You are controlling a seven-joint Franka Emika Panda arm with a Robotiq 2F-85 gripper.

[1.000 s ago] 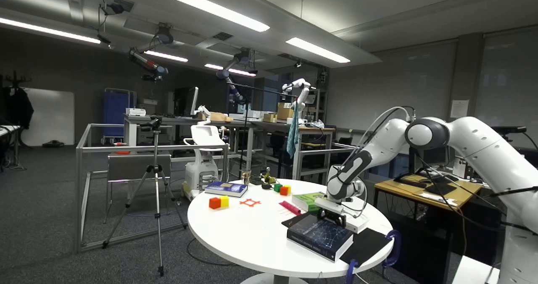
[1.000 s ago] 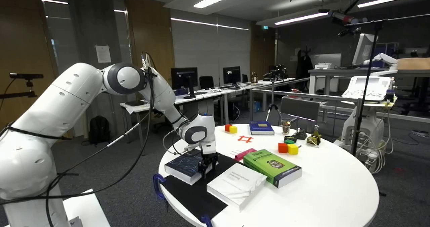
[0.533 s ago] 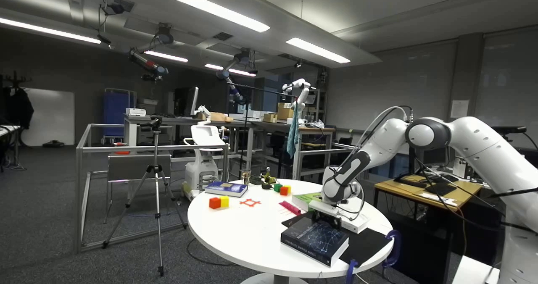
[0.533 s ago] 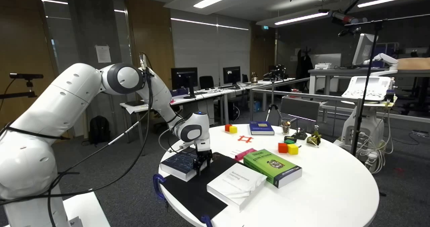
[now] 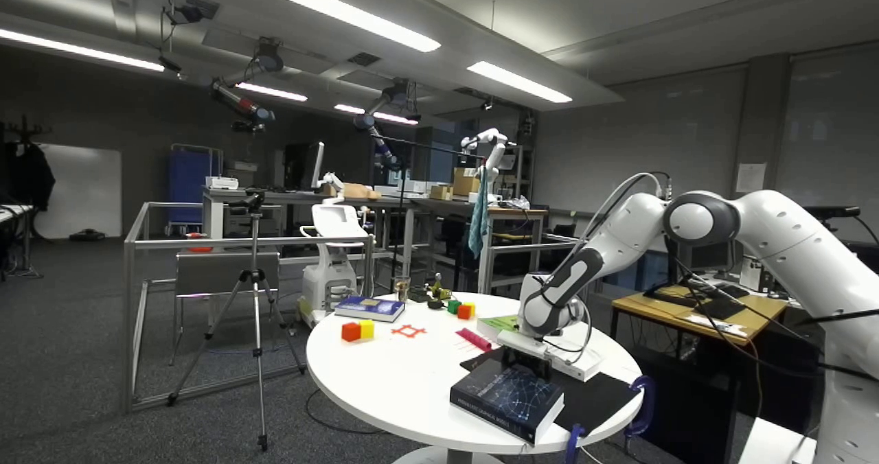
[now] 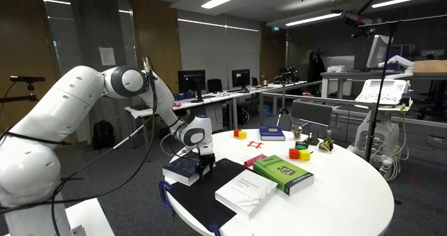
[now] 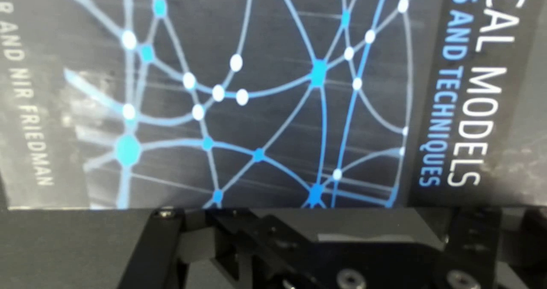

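A thick dark book with a blue network pattern lies flat on the round white table, partly on a black sheet. My gripper is low beside its long page side, jaws spread wide along that side. In the wrist view the book's cover fills most of the picture. Its edge hides the fingertips; the fingers come up against that edge, with nothing seen between them. A white book and a green book lie on the gripper's other side.
Blue clamps grip the table rim near the dark book. A pink roll, an orange-red hash shape, coloured cubes, a blue book and a glass stand farther off.
The gripper and the dark book have moved together, away from the white book and towards the table's rim. More of the black sheet shows behind the gripper. The jaws stay wide.
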